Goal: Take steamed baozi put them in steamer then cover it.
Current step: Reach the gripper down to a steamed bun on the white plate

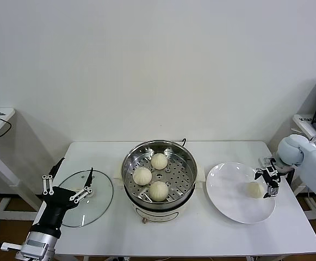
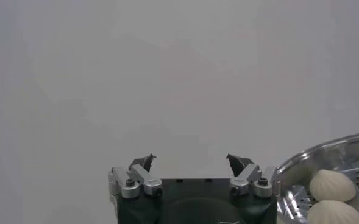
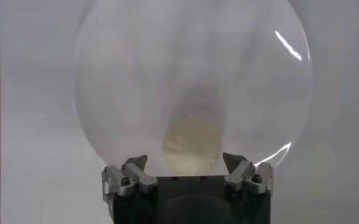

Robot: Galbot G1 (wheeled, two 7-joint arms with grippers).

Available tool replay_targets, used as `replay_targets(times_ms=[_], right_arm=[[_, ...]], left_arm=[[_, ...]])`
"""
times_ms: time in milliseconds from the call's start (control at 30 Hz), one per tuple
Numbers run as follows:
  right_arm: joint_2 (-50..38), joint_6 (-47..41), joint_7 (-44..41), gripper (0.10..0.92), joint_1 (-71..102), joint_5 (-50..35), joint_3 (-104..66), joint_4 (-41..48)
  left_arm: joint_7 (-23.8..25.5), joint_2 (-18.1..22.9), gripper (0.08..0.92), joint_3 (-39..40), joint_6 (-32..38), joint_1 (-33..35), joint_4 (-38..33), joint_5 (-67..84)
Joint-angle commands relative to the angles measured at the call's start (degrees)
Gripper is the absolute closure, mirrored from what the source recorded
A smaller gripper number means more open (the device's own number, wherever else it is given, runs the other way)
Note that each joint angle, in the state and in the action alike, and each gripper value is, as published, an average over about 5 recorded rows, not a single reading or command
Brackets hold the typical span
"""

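In the head view we see three steamed baozi (image 1: 152, 175) already lying on the perforated tray of the steamer (image 1: 187, 157) in the middle of the desk (image 1: 212, 234). The fourth baozi (image 1: 254, 189) rests on the white plate (image 1: 228, 190), so the right gripper (image 1: 268, 185) reaches in from the right edge, just beside it. The glass lid (image 1: 92, 204) lies flat on the left, ready for covering; the left gripper (image 1: 68, 185) hovers over it, fingers spread.

In the left wrist view the left gripper (image 2: 191, 163) is wide open and empty, and the steamer rim (image 2: 325, 149) shows beside it.

In the right wrist view the right gripper (image 3: 185, 161) is open, and the last baozi (image 3: 191, 143) sits between its fingertips, not yet clamped, we judge.
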State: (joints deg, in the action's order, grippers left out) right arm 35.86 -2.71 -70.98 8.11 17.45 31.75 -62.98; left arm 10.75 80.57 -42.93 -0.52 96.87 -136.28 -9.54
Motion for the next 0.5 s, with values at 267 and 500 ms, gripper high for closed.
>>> replay_targets(times_ms=[267,500], right_arm=[[3.6,0.6,1.5,0.203,3.4,3.3,-3.9,4.0],[3.7,0.7,1.0,0.203,3.3,3.3,-3.9,3.8]], left_arm=[[0.1,0.0,0.177,0.0,0.0,-0.2,0.6,-0.1],[0.1,0.0,0.177,0.1,-0.1,-0.5,0.6,0.0]])
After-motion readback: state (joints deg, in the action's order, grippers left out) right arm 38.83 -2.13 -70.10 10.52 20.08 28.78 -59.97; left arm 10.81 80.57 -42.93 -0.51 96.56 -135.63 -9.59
